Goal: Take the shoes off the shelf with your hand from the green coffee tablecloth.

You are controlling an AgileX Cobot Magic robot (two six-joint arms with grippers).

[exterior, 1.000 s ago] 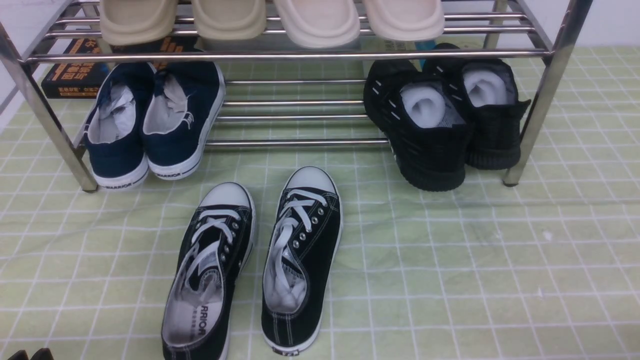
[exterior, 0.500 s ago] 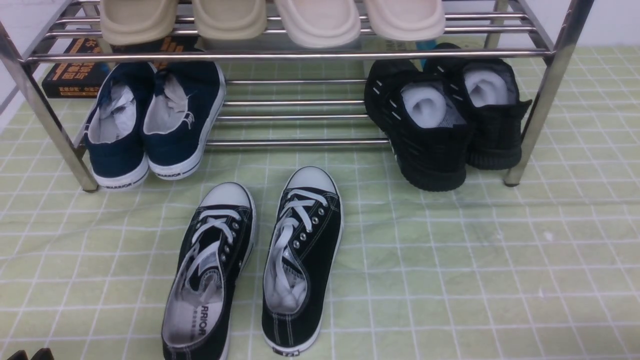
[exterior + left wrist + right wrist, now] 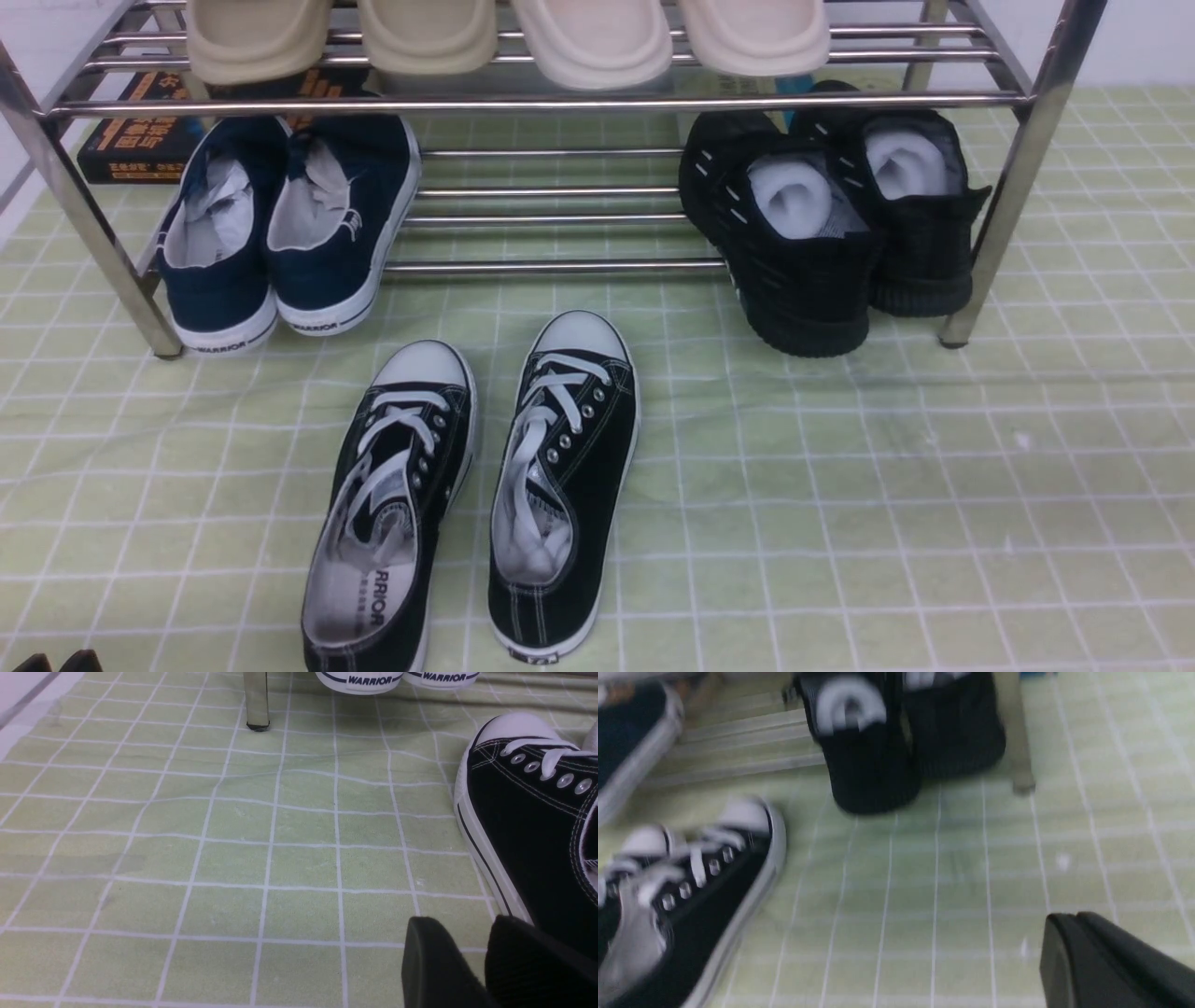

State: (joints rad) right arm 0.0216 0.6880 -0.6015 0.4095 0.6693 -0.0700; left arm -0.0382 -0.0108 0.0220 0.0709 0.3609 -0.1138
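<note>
The shoes [image 3: 822,224], all-black knit sneakers stuffed with white paper, sit heels outward at the right end of the shelf's [image 3: 541,101] lower tier, on the green coffee tablecloth [image 3: 887,485]. In the blurred right wrist view the shoes [image 3: 878,751] lie well ahead of my right gripper [image 3: 1073,921], which is shut with nothing in it. The right gripper is out of the front view. My left gripper [image 3: 472,947] is open and empty, low over the cloth beside a black canvas sneaker [image 3: 528,826]. Only the left gripper's [image 3: 56,663] tips show at the front view's bottom left corner.
A pair of black canvas sneakers [image 3: 476,495] with white toe caps lies on the cloth in front of the shelf. Navy shoes [image 3: 280,224] fill the lower tier's left end. Beige slippers [image 3: 504,37] line the top tier. A chrome leg [image 3: 990,233] stands just right of the knit sneakers.
</note>
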